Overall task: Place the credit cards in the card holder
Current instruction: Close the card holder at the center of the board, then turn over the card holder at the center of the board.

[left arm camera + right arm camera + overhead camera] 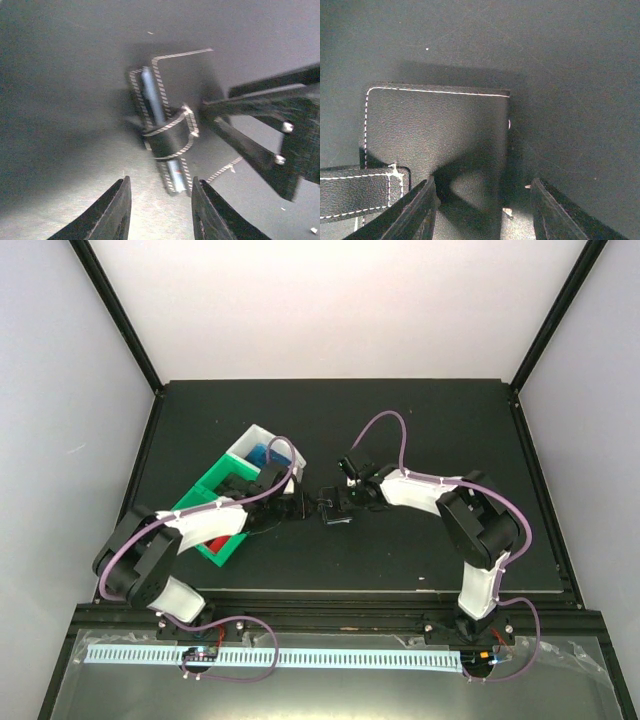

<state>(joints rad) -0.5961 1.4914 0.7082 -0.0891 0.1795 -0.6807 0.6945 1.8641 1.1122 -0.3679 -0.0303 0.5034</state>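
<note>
The card holder (332, 511) lies on the dark worktop (450, 440) between the two pincers, black outside up, its snap strap (355, 192) trailing off one side. The right pincer (483, 181) is the nearer. It hangs directly over the holder, released, its fingers spread so that the holder's stitched edge runs up through the gap. Whether a finger touches the leather I cannot tell. The left pincer (160, 181) stands just off the holder's opposite side, also released and grasping nothing, with the holder straight ahead of its fingertips.

From the left wrist the holder looks slightly ajar. A sliver of light blue lining (149, 92) shows between the black covers, and the strap loops across its middle. Its long axis points almost straight away from the left pincer, whose spread therefore spans the holder's narrow width, while the right pincer meets the holder broadside.

The holder probably has to be spread open first, one pincer pinning a cover while the other lifts, and this crosswise approach suits that.

No card lies beside the holder. Left of it and farther back, the green tray (212, 488) and white tray (255, 432) hold a red thing (215, 543) and a blue thing (262, 455), too small to tell whether they are cards.
</note>
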